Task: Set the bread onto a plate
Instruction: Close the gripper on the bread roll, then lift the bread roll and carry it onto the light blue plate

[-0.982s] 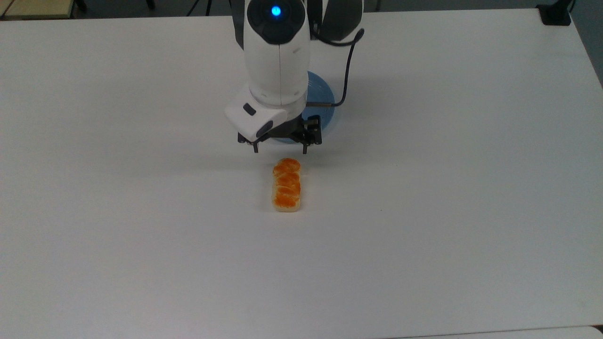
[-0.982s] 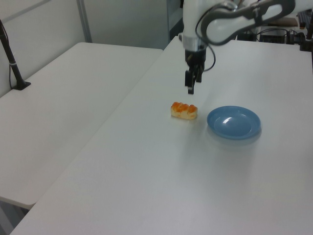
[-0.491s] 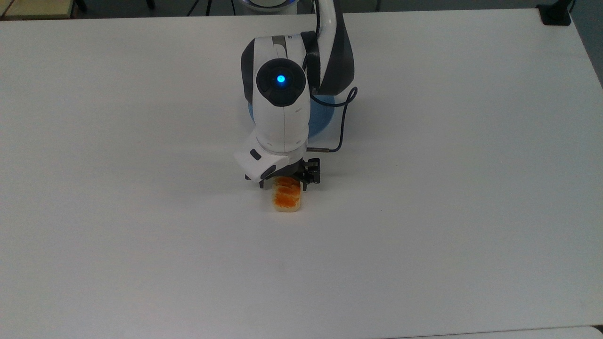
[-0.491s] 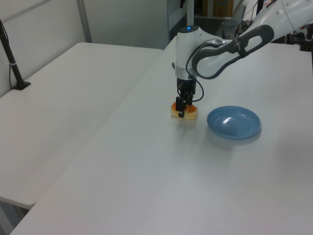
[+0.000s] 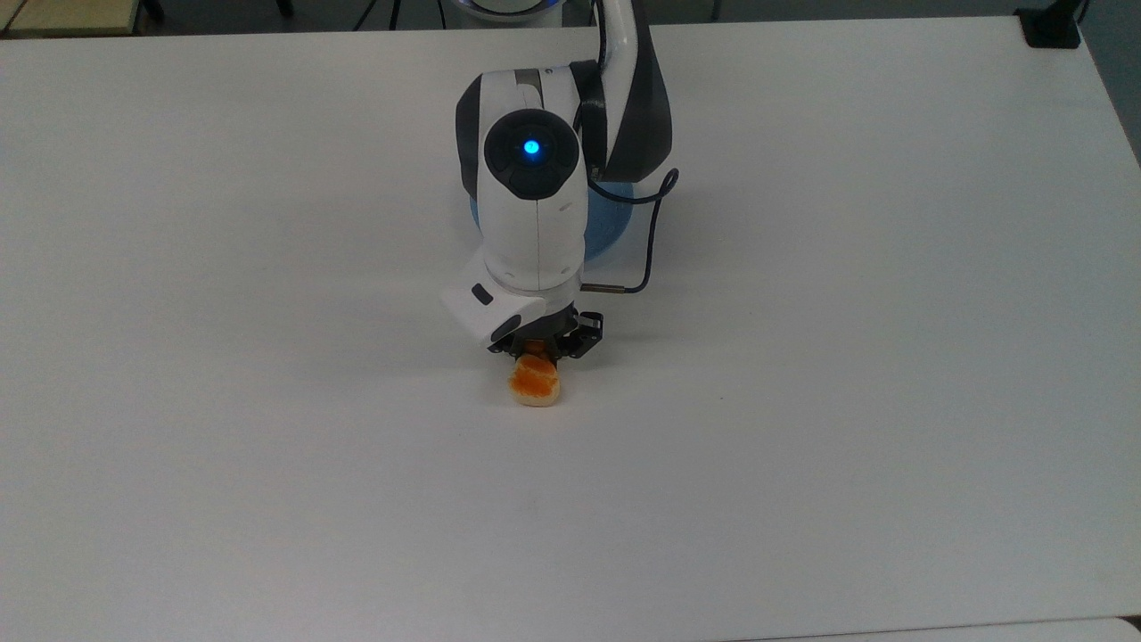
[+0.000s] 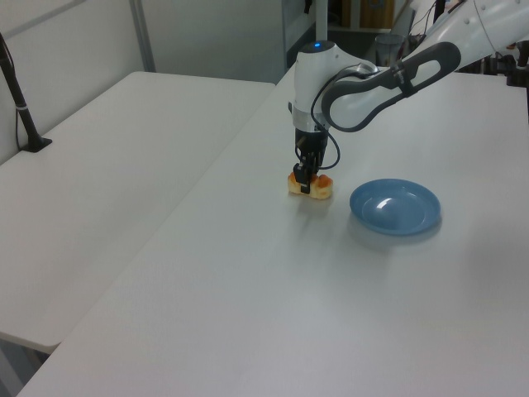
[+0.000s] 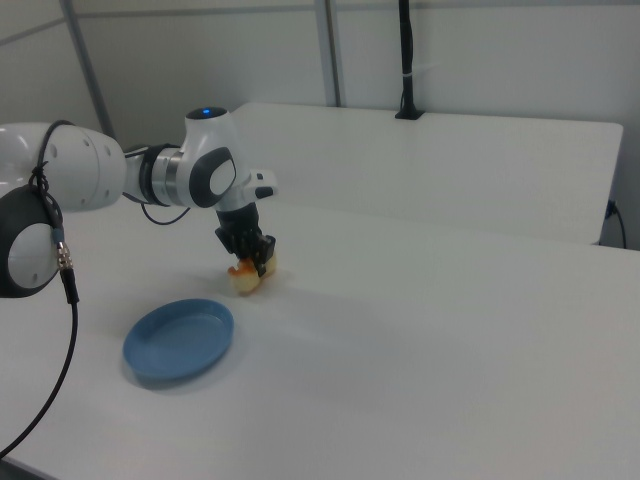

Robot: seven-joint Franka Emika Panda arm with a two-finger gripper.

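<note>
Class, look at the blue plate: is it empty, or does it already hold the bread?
Empty. The plate shows a bare blue surface, while the bread sits apart from it on the white table, with the gripper closed around it.

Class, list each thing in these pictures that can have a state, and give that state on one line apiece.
gripper: shut on the bread, down at the table.
bread: gripped across its middle, not on the plate.
plate: upright on the table, nothing on it.
arm's light: lit blue.
</note>
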